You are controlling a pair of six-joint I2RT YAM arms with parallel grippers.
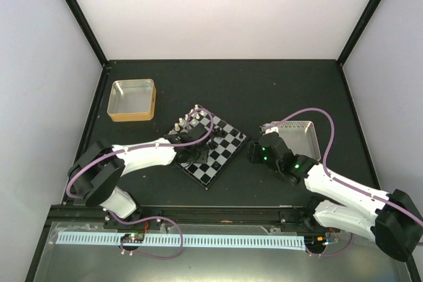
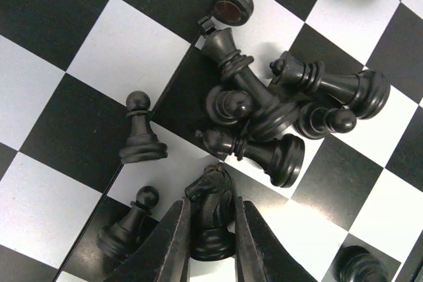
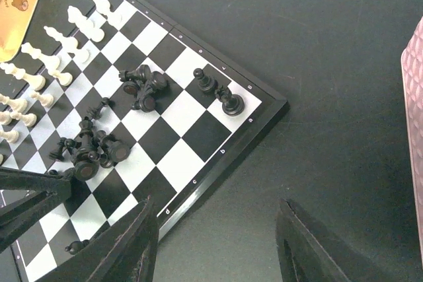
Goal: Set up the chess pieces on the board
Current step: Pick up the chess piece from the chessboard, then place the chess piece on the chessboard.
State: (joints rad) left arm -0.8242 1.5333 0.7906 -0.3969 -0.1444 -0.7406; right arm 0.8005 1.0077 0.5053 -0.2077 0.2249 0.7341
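Note:
The board [image 1: 228, 138] lies tilted at the table's middle, and its near corner shows in the right wrist view [image 3: 218, 163]. My left gripper [image 2: 210, 239] is shut on a black knight [image 2: 213, 212] just above the squares. A heap of fallen black pieces [image 2: 277, 113] lies beyond it, and two black pawns [image 2: 140, 133] lie at its left. White pieces [image 3: 63, 47] stand in rows along the board's far side. Two more black pieces [image 3: 221, 94] stand near the right corner. My right gripper [image 3: 215, 242] hangs open and empty over the dark table beside the board's edge.
A gold-rimmed tray [image 1: 132, 100] sits at the back left. A pink-rimmed tray [image 1: 301, 135] sits on the right, behind the right arm. The left arm's fingers [image 3: 26, 193] reach over the board from the left in the right wrist view.

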